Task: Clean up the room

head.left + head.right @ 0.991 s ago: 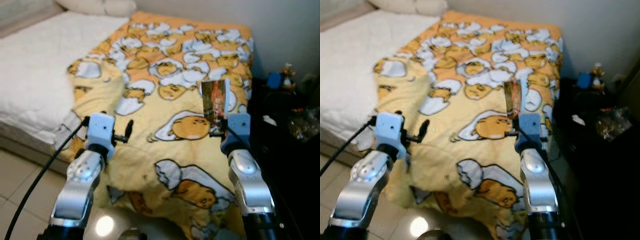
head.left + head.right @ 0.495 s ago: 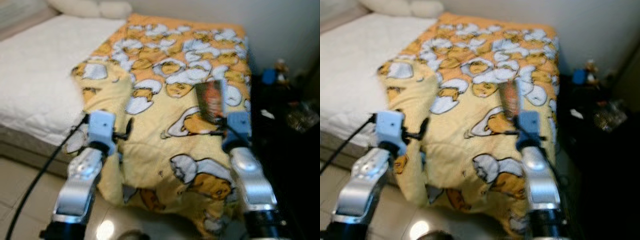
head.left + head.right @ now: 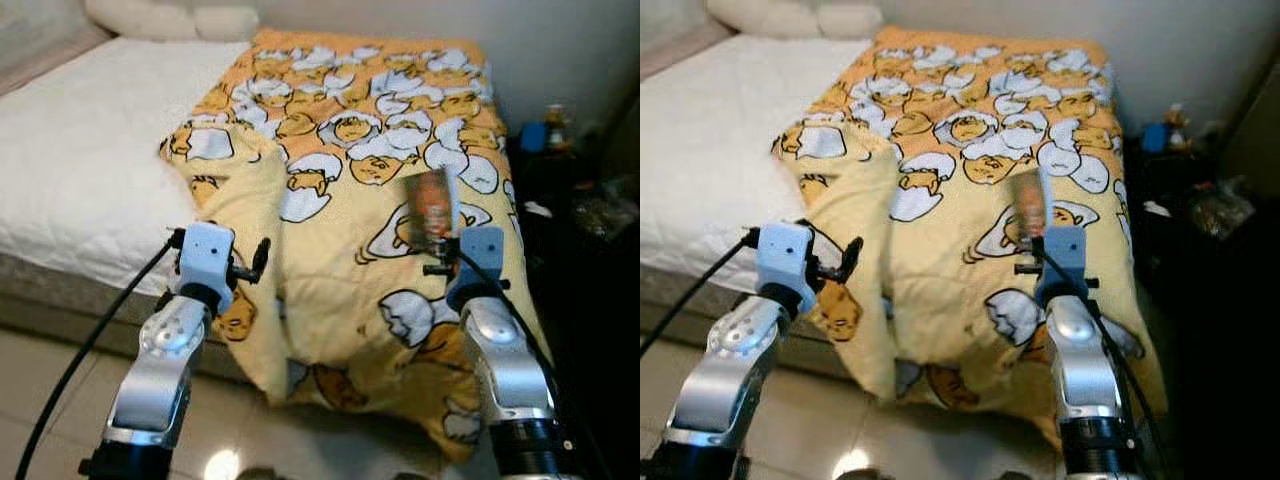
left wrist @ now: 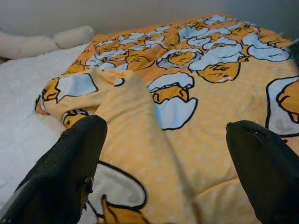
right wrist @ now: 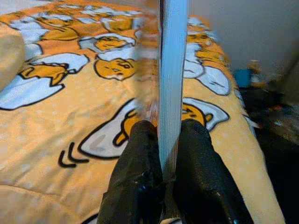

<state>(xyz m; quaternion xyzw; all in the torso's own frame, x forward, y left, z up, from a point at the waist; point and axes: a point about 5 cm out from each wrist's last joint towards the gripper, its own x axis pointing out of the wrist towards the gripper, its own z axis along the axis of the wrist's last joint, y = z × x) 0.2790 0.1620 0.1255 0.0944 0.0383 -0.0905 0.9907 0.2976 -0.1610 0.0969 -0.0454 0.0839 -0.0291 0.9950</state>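
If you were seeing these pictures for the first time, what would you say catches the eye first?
The yellow-orange blanket printed with cartoon eggs dominates, spread over the right half of the white bed with one corner folded back and its edge hanging toward the floor. Next comes the thin book with a reddish cover, held upright above the blanket in the right gripper. The left gripper hangs open over the folded corner.

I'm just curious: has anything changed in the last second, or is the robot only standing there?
The view has shifted, so the camera moved, not the things. The right gripper stays shut on the book, upright over the blanket. The left gripper stays open and empty.
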